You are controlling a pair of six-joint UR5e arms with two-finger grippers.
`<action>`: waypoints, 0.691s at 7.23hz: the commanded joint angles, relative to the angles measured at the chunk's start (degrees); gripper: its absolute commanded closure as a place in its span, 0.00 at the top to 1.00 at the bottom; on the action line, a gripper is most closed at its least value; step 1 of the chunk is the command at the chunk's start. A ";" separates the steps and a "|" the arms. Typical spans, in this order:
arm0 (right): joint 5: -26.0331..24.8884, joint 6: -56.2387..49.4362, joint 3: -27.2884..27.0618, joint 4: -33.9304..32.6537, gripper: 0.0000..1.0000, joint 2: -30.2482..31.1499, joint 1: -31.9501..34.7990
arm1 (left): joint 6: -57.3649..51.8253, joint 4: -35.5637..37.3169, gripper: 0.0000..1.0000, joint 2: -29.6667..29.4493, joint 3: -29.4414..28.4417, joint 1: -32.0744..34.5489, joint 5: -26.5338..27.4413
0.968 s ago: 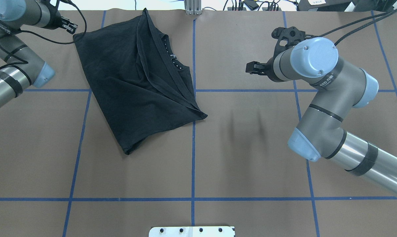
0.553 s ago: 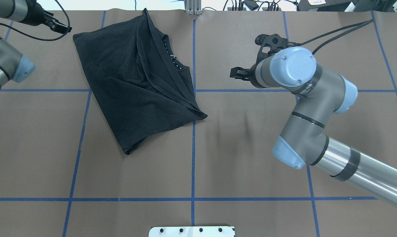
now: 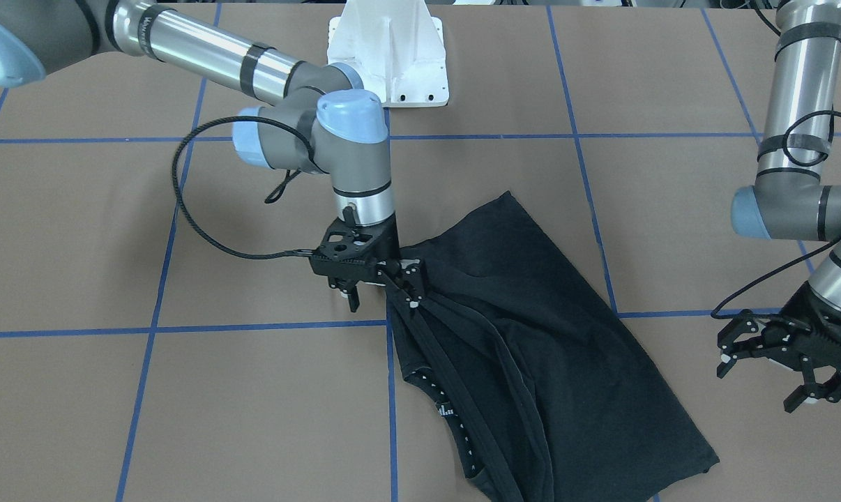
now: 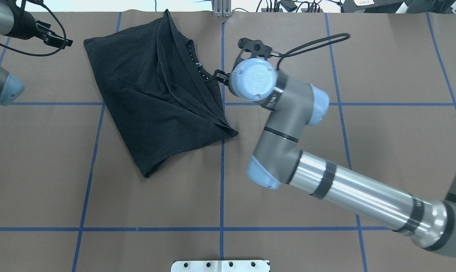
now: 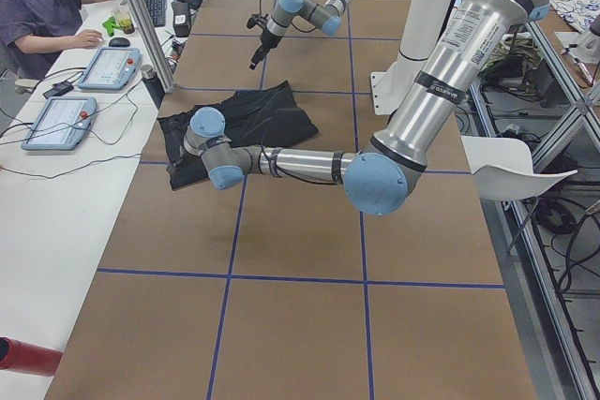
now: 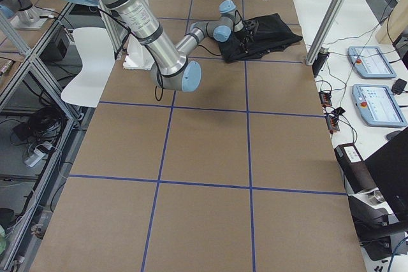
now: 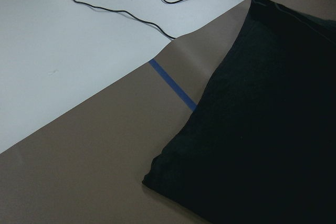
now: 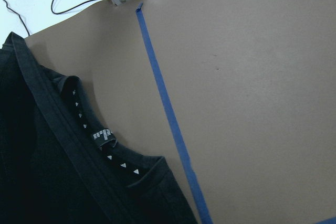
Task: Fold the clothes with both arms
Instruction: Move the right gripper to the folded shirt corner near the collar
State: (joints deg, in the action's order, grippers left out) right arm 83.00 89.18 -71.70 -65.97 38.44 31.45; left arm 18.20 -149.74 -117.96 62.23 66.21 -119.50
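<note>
The black T-shirt (image 4: 152,102) lay slantwise across the table from the white pedestal base (image 3: 389,56), a little to the robot's left of it. It was loosely folded, plain side up, with long creases and the collar's inner band of small white triangles showing. The silver-grey right arm (image 4: 349,189) reached out from the base's side, its black right gripper (image 3: 382,296) pointing down at the collar edge, jaws apart. The left arm (image 3: 790,202) stood farther left of the base, its left gripper (image 3: 762,380) spread and clear of the shirt.
</note>
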 commanded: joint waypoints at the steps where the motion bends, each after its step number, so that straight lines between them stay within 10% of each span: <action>1: -1.96 1.08 5.52 5.06 0.94 -1.18 -1.64 | 2.18 -0.28 1.00 0.02 0.09 -0.20 0.06; 5: -2.85 1.00 7.80 4.98 0.76 -1.09 -2.44 | 2.63 -0.28 1.00 0.01 0.09 -0.38 0.06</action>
State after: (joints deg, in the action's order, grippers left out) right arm 80.23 90.18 -64.37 -60.99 37.34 29.15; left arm 20.79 -150.03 -117.95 62.31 65.87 -119.44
